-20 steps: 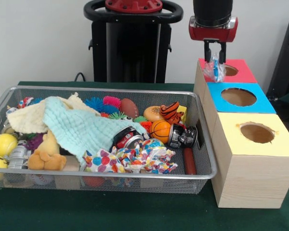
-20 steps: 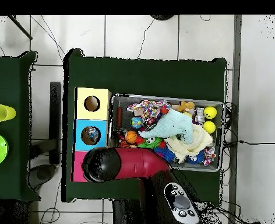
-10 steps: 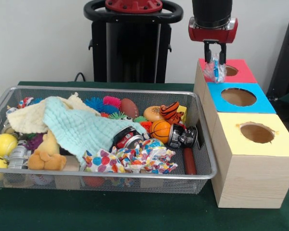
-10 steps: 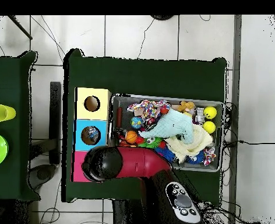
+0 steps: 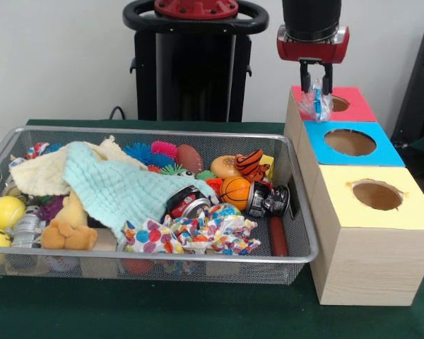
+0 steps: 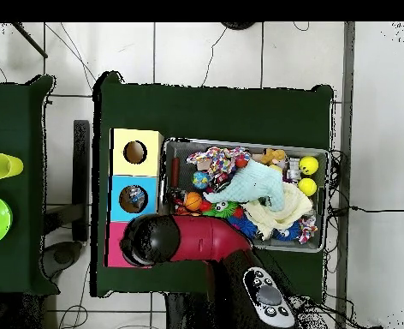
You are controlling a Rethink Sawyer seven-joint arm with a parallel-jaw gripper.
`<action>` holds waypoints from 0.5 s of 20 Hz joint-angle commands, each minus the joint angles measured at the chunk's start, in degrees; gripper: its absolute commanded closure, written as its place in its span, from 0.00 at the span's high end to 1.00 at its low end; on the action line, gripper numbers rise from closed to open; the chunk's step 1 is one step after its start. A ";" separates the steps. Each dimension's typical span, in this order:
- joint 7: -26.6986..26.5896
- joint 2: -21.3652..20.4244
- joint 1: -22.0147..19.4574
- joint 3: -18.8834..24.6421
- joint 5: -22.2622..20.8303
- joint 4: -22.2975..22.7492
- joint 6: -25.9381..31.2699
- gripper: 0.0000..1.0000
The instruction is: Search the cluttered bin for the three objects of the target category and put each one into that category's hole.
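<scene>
The silver wire-mesh bin [image 5: 155, 258] holds a clutter of toys, balls and cloths; it also shows in the overhead view [image 6: 246, 147]. Three wooden boxes stand beside it, with red [image 5: 353, 99], blue [image 5: 381, 150] and yellow [image 5: 410, 212] tops, each with a round hole. My gripper [image 5: 316, 89] hangs over the red box's near-left corner, shut on a crumpled clear plastic wrapper with blue in it [image 5: 314, 104]. In the overhead view the arm [image 6: 180, 240] covers the red box and hides the gripper.
In the bin lie a mint cloth [image 5: 113, 187], cream cloth [image 5: 42, 173], yellow balls [image 5: 5, 211], a small basketball [image 5: 234, 192], a can [image 5: 187, 201], spotted paper [image 5: 198, 233] and a plush toy [image 5: 69, 224]. A yellow cup and a green bowl stand on a side table.
The gripper with the wrapper has stayed still over the red box; the bin's contents have not moved.
</scene>
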 commanded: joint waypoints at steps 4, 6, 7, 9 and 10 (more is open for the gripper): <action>4.50 3.46 -1.54 2.32 2.53 -4.03 -7.10 0.00; 4.22 3.48 -1.78 2.61 2.70 -4.09 -7.06 0.00; 4.09 3.44 -1.93 2.79 2.83 -4.03 -7.02 0.00; 3.98 3.25 -2.03 2.84 2.96 -4.08 -6.64 0.00; 4.00 3.05 -1.93 2.72 2.93 -4.18 -6.31 0.00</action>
